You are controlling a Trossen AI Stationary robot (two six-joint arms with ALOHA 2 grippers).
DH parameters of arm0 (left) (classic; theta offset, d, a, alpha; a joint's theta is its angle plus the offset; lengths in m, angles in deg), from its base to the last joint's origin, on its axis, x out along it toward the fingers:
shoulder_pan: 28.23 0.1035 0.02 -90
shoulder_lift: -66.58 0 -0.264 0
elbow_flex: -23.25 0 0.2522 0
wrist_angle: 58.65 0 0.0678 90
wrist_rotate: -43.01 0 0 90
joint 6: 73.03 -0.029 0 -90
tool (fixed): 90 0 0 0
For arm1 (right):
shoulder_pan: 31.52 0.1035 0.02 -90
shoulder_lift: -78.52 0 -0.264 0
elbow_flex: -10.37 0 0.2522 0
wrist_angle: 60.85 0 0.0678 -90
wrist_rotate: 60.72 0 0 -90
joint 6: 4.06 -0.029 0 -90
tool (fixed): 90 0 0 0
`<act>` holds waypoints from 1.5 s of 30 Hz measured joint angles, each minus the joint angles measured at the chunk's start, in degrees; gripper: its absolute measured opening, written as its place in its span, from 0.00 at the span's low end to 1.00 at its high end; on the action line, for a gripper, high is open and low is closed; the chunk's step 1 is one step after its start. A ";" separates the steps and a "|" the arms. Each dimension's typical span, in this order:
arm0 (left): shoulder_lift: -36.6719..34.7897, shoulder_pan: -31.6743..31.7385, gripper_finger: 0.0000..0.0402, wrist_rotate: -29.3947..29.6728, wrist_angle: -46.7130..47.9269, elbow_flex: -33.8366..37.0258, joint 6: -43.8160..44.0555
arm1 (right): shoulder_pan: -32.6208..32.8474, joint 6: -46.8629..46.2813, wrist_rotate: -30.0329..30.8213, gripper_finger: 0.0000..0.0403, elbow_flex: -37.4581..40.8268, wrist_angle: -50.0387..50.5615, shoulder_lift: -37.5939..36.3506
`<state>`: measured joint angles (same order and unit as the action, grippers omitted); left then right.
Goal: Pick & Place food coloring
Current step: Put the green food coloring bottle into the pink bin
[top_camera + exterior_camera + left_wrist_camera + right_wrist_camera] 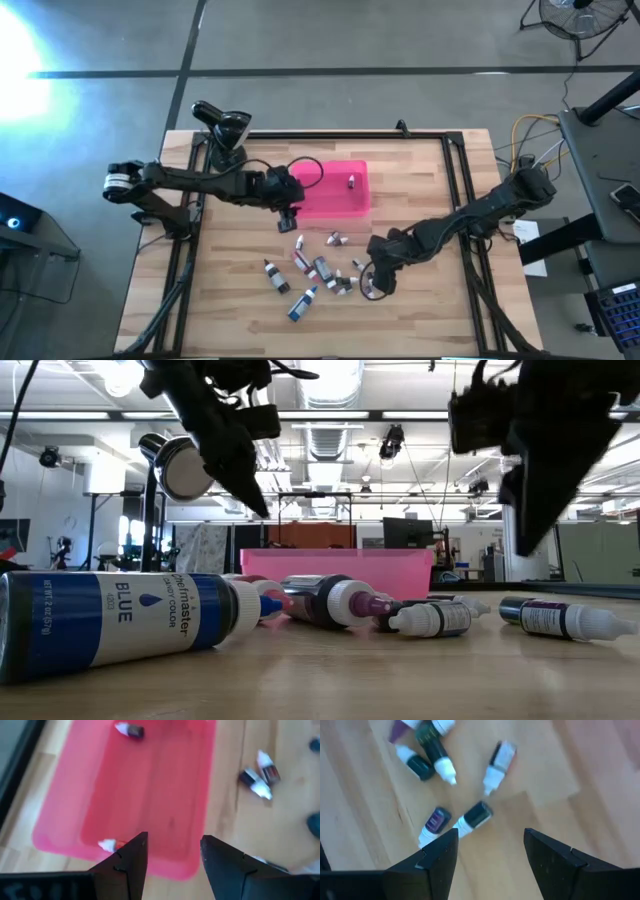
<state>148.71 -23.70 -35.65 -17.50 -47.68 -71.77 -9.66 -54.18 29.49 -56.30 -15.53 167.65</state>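
Food coloring bottles (318, 268) lie scattered on the surface near the pink tray (335, 205), two inside. I see my left end effector (172, 852) released at the tray's edge, my right end effector (490, 851) released over the bottles.

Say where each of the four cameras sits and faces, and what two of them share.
High: overhead, straight down on the table; both arms show.
Low: table height, level across the bottles toward the room; both arms hang in.
Left wrist: past the open left claw onto the tray.
Right wrist: past the open right claw at bottles.
High and left wrist share the tray.
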 joint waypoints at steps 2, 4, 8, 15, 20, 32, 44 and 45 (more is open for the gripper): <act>-0.28 -1.22 0.39 0.01 1.36 0.19 0.85 | -0.03 -4.44 -2.58 0.54 0.00 -0.13 1.95; -0.81 -2.48 0.39 0.09 3.10 0.22 2.03 | -0.12 -6.66 -5.53 0.54 -0.25 -1.46 3.90; -2.61 -5.60 0.39 0.98 7.19 0.22 3.72 | 0.86 -3.72 -5.61 0.54 -4.24 -4.27 6.80; -6.02 -9.11 0.39 2.25 13.67 0.64 8.35 | 0.51 -0.45 -2.58 0.54 -9.13 1.19 10.31; -9.36 -10.59 0.39 2.27 14.06 4.28 13.40 | 1.21 -0.50 -2.67 0.54 -9.98 2.83 10.28; -18.17 -12.61 0.39 3.13 9.75 15.57 26.57 | 1.12 -33.66 -5.25 0.54 -8.47 6.64 10.35; -22.86 -12.59 0.39 3.32 4.59 21.98 30.74 | 1.14 -45.35 -5.81 0.54 -8.63 4.91 11.18; -22.94 -12.59 0.39 3.32 4.58 21.99 30.74 | 1.16 -45.64 -5.87 0.54 -8.63 5.02 11.89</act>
<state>125.77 -36.29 -32.34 -12.93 -25.69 -41.02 -8.50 -99.81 23.62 -64.93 -10.51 179.54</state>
